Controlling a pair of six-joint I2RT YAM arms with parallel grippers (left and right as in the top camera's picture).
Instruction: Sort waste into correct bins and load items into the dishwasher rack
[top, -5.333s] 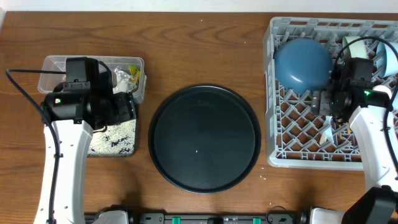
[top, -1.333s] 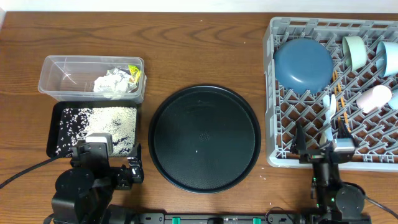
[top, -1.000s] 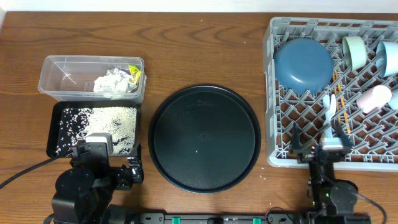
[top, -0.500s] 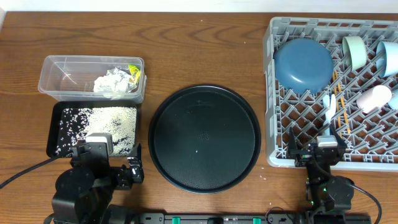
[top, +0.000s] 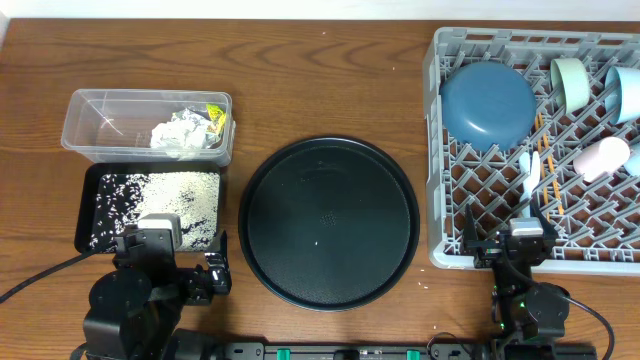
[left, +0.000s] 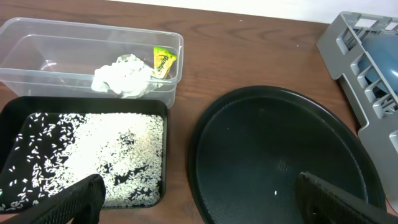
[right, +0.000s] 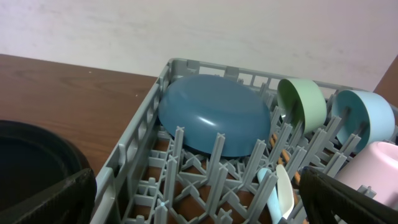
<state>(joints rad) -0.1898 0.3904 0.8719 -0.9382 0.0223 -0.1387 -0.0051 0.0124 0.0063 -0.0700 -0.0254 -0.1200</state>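
Two open grippers are recorded at the near table edge in the overhead view. The left gripper (top: 170, 245), at seven o'clock, is spread fully and nothing is held. The right gripper (top: 512, 238), at five o'clock by the near wall of the dishwasher rack (top: 436, 150), is spread equally wide and is empty. A clear tub (top: 90, 125) is noted at ten o'clock, with crumpled tissue (top: 180, 133) and a yellow-green wrapper (top: 214, 117) at its right end. Directly nearer, a shallow black tray (top: 88, 205) is strewn with rice grains (top: 175, 195). A round black tray (top: 328, 222) is placed centrally. Within the rack, at three o'clock, a blue bowl (top: 487, 104), pale-green bowl (top: 571, 83), whitish cup (top: 600, 157) and white spoon (top: 527, 170) are lodged.

From the left wrist, both bins are shown close: translucent tub walls, creased tissue, printed wrapper, separate grains. Only a rack corner is caught, at two o'clock.

From the right wrist, the rack is detailed: grey upright pegs, a lattice floor, the glossy domed blue bowl leaning on pegs, the pale-green bowl on edge at three o'clock. Neither bin is seen there.
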